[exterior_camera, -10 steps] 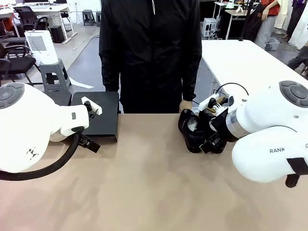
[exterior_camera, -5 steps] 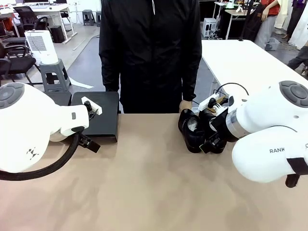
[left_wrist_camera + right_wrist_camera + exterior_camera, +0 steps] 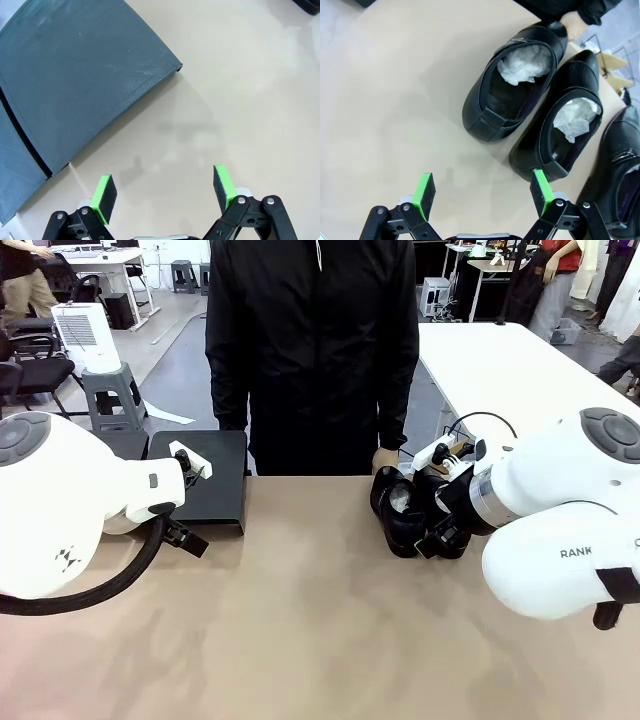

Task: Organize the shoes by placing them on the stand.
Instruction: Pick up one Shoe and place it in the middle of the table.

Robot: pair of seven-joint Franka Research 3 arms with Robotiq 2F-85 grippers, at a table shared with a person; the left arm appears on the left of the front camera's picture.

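Three glossy black shoes stuffed with white paper lie side by side at the table's far right: one [image 3: 480,112], a second [image 3: 535,150] and a third [image 3: 615,145] at the picture's edge. In the front view they form a dark cluster [image 3: 398,525]. My right gripper [image 3: 482,195] hangs open just short of them, with nothing between its green pads [image 3: 423,195]; the front view has it [image 3: 445,538] right beside the cluster. The matte-black stand [image 3: 205,485] sits at the far left edge. My left gripper [image 3: 162,192] is open over bare table next to the stand's corner [image 3: 75,75].
A person in a black jacket [image 3: 310,350] stands at the far edge, one hand [image 3: 385,458] resting just behind the shoes. A second white table [image 3: 500,370] lies beyond on the right. The tan table surface [image 3: 300,620] in the middle and front is free.
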